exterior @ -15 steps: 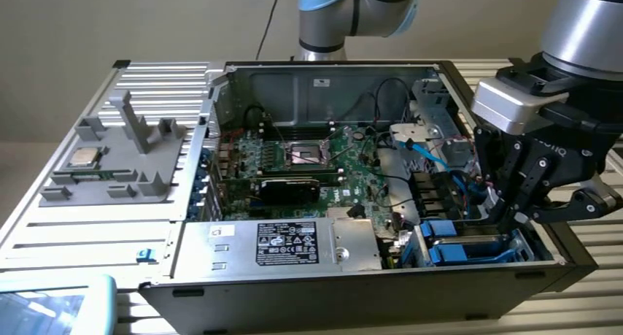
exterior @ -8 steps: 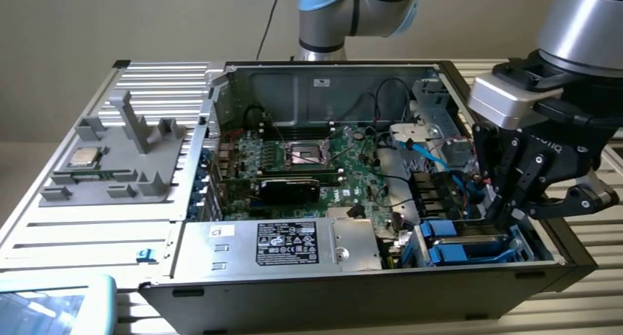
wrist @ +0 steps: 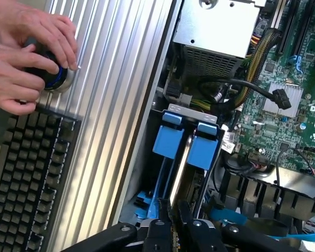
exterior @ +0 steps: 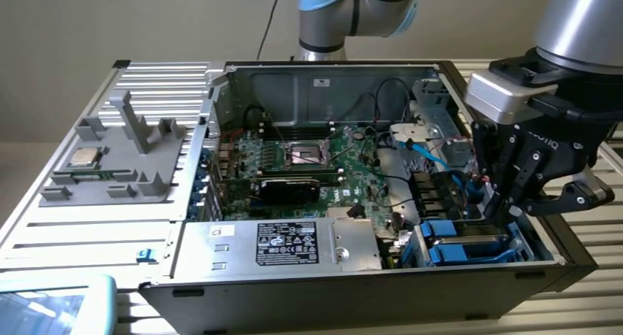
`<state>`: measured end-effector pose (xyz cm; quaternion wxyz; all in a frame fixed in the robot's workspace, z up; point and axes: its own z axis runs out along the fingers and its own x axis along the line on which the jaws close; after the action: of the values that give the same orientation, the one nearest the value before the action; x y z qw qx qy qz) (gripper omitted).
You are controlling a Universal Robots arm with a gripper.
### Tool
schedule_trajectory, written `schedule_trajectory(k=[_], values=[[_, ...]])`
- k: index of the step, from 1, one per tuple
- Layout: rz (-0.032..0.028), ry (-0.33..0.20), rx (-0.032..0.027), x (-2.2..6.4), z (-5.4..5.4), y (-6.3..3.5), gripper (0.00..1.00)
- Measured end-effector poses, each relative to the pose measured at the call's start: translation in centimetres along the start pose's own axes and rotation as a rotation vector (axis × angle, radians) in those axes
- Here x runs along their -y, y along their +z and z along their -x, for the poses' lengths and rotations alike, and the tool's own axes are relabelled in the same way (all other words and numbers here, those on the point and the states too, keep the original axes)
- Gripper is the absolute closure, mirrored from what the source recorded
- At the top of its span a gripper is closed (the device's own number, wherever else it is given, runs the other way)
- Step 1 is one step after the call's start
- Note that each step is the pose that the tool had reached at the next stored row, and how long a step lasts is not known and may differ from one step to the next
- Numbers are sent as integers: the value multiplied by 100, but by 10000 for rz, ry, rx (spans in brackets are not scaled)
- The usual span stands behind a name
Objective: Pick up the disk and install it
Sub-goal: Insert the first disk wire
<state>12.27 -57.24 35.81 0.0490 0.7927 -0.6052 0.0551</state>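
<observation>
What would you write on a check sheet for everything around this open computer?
surface: ribbed metal table carrying the open computer case
job's things: blue disk frames sit in the case's drive bay
clutter: grey holder with a CPU chip; keyboard
grippers: gripper low over the drive bay, close to the blue frames
cables: black cables and a blue cable inside the case
surroundings: a person's hands on a round knob beside the keyboard; plain wall behind
</observation>
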Motion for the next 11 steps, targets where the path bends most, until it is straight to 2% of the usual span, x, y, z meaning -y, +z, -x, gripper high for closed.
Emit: schedule_trajectory(k=[7,11], values=[[15,41,-29,22,81,-12,84],[73,426,-26,22,82,-13,84]])
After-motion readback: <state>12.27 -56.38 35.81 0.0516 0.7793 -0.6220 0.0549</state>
